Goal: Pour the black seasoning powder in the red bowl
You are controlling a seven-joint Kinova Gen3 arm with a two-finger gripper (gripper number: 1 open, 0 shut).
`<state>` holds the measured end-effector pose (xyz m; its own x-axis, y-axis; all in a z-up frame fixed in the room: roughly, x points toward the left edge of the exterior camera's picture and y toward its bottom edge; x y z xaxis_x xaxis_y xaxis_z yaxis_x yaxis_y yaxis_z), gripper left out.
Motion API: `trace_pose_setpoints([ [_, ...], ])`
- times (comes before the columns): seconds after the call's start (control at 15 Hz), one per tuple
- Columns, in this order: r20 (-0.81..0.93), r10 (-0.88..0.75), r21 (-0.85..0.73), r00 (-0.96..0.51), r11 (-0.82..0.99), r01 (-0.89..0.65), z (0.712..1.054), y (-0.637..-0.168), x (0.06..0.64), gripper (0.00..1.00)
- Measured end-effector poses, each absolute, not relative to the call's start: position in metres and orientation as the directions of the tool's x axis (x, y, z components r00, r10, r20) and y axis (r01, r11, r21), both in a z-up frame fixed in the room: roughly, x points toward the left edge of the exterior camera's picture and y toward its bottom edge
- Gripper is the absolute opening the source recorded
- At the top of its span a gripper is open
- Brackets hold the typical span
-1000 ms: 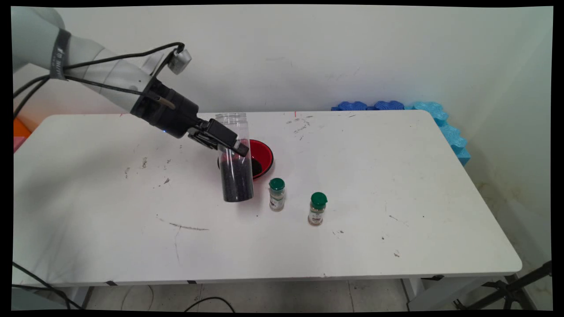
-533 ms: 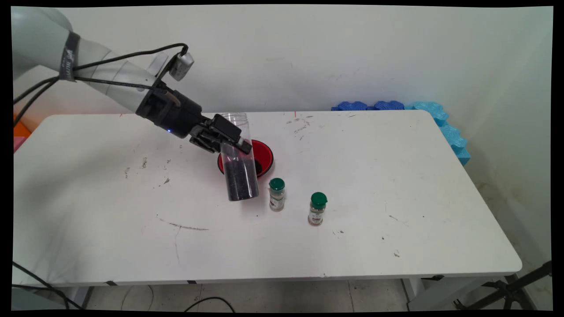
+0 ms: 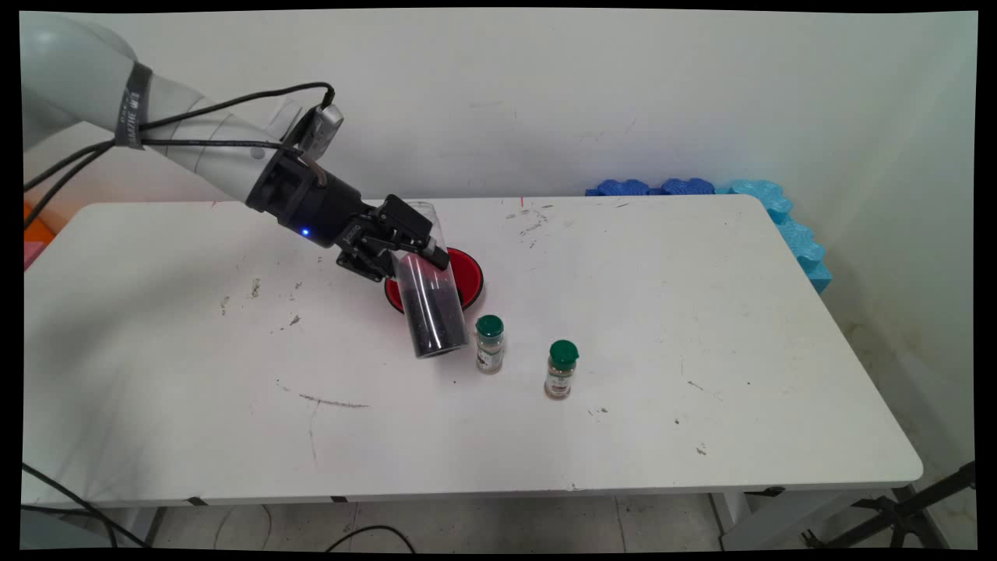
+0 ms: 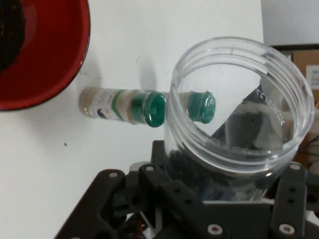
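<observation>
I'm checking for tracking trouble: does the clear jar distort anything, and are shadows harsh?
Hand view: a green cap shows through the jar wall, slightly warped. Main view: only soft shadows under jar and bottles; no strong glare.

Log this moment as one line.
gripper: shut on clear jar | jar: tilted, dark grains inside, in front of red bowl | spice bottles: upright

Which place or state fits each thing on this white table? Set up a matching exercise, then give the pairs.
Things:
1. clear plastic jar of black grains
2. red bowl
3. green-capped spice bottle, left one
4. green-capped spice bottle, right one

Places or states:
A. stands nearest the table's front edge
B. tilted, clamped in the black gripper
C. behind the jar
D. upright just right of the jar's base

Pairs: 1-B, 2-C, 3-D, 4-A
</observation>
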<state>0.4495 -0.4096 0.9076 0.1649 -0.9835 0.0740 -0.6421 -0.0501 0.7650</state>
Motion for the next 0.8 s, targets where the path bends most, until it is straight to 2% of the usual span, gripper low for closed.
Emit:
trace_pose_setpoints([
  [0.27, -0.063, -0.96, 0.777, 0.273, -0.219, -0.59, 0.902, -0.411, 0.45, 0.0],
  [0.8, -0.251, -0.882, 0.756, 0.399, -0.436, -0.488, 0.894, -0.414, 0.449, 0.0],
])
